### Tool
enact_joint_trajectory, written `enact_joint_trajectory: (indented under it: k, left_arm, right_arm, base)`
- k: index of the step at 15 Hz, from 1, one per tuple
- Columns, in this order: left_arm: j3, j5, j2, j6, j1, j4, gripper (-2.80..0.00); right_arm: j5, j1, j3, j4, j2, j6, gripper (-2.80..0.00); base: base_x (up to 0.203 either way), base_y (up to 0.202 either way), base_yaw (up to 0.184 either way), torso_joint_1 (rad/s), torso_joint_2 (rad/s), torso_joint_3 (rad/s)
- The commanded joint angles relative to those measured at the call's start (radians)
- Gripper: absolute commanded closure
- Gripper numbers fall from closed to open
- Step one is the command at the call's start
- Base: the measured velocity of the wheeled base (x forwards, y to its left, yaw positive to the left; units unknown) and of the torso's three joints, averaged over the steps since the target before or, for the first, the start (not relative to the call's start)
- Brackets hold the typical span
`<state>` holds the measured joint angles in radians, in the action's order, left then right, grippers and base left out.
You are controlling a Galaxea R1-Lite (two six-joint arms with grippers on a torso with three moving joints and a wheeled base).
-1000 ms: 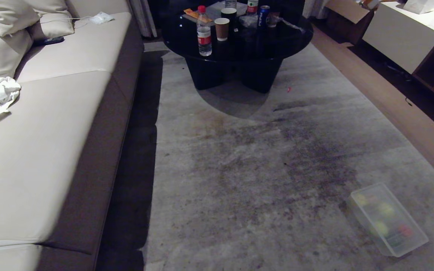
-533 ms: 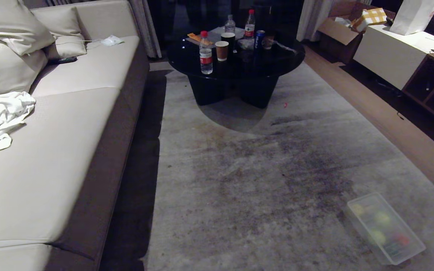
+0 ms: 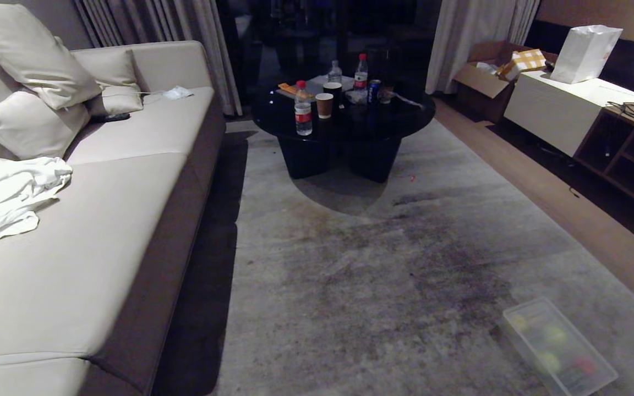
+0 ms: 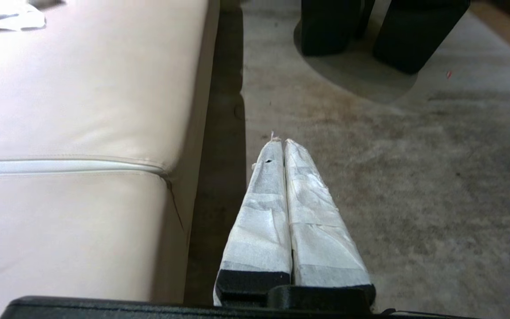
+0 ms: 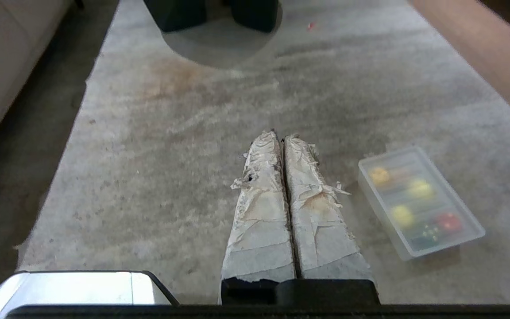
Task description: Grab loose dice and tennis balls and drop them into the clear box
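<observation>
The clear box (image 3: 523, 307) lies on the grey rug at the lower right of the head view, and in the right wrist view the clear box (image 5: 441, 247) sits just right of my right gripper (image 5: 280, 135). Blurred shapes show through its plastic. Two yellow-green ones are tennis balls (image 5: 419, 188). A deeper yellow shape (image 5: 379, 175) lies at the far end; whether it is one of the dice I cannot tell. Red and dark green shapes lie at the near end. My right gripper is shut and empty above the rug. My left gripper (image 4: 280, 141) is shut and empty beside the sofa's front edge. Neither arm appears in the head view.
A long beige sofa (image 3: 102, 220) with pillows and a white cloth (image 3: 3, 198) fills the left. A round black table (image 3: 405, 118) with bottles and cups stands ahead on the rug. A wood floor strip and a low white cabinet (image 3: 559, 104) run along the right.
The head view has tilted up: the whole scene has slid down and the curtains and far wall have come into sight. The box and its contents have not moved on the rug.
</observation>
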<state>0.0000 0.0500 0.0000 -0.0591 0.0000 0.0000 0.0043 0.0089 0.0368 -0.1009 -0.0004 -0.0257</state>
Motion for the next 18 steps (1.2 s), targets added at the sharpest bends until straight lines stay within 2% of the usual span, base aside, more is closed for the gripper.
enact_joint_trajectory:
  k: [1, 13, 18]
  left_arm:
    - [0.002, 0.001, 0.002, -0.001, 0.0, 0.0, 0.0]
    - [0.002, 0.003, 0.002, -0.006, 0.0, 0.0, 0.0]
    - [0.002, 0.008, 0.002, -0.027, 0.0, -0.003, 0.0]
  right_arm:
    - [0.0, 0.0, 0.0, 0.0, 0.002, 0.0, 0.0]
    - [0.0, 0.0, 0.0, 0.0, 0.002, 0.0, 0.0]
    - [0.0, 0.0, 0.0, 0.0, 0.002, 0.0, 0.0]
  base:
    - [0.0, 0.0, 0.0, 0.002, 0.01, 0.198]
    - [0.0, 0.0, 0.0, 0.002, 0.0, 0.199]
    - [0.0, 0.0, 0.0, 0.002, 0.0, 0.051]
